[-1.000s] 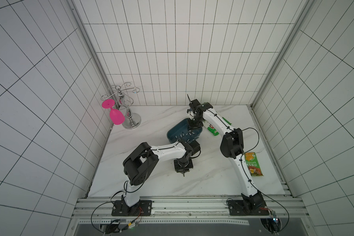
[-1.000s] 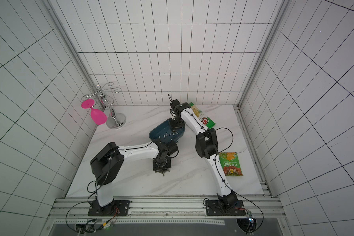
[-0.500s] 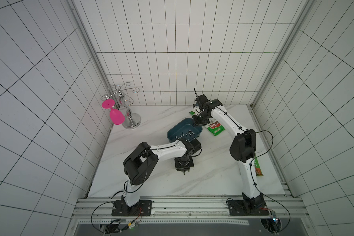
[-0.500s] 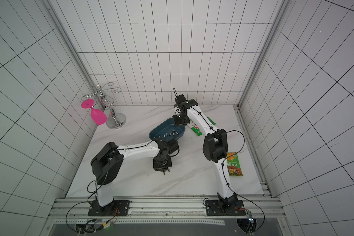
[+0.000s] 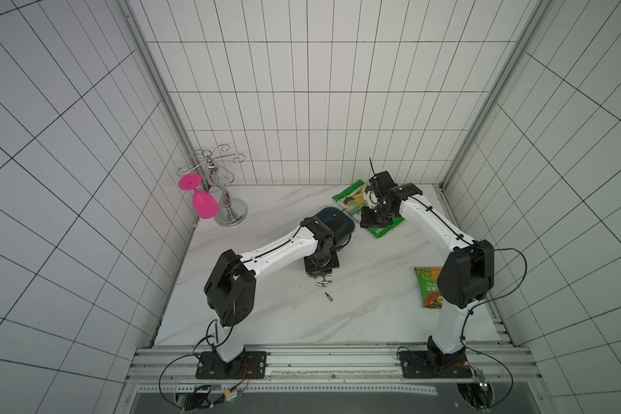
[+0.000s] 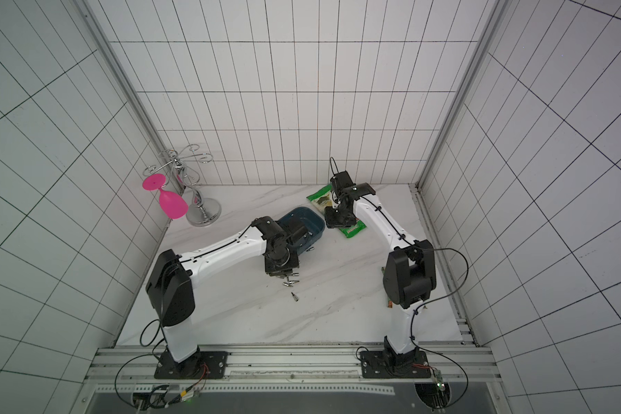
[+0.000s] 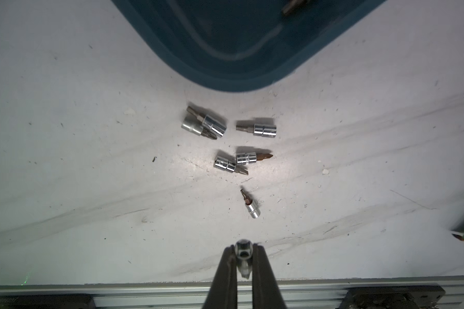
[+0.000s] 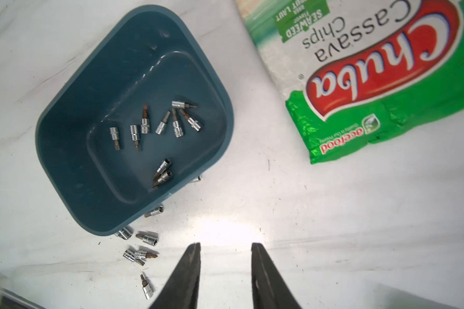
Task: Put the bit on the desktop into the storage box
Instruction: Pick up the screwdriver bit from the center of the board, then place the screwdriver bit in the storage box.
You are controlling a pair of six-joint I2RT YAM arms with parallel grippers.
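The left claw (image 7: 243,254) is pinched tight on one bit (image 7: 242,251) and seems to be raised off the desk (image 5: 373,315). In a top view it hangs at mid-frame, just below the box (image 6: 314,224). The right claw (image 8: 225,247) stands part-open and empty, over the chips bag (image 5: 382,231) to the right of the box.

The held bit shows its hollow drive end out at the fingertips. Its long axis seems to run back along the fingers (image 7: 223,275), and the tip is hard to make out. Under the claw, five loose bits (image 7: 227,141) lie flat in a cluster just outside the box rim, pointing all ways. A lone bit (image 7: 251,205) lies a little apart. About nine more lie in the box.

These look like small steel pieces: light, stiff, smooth and round. They would likely roll or slip out of a poor pinch. The chrome barrel, taken across the long axis, looks the safest hold.
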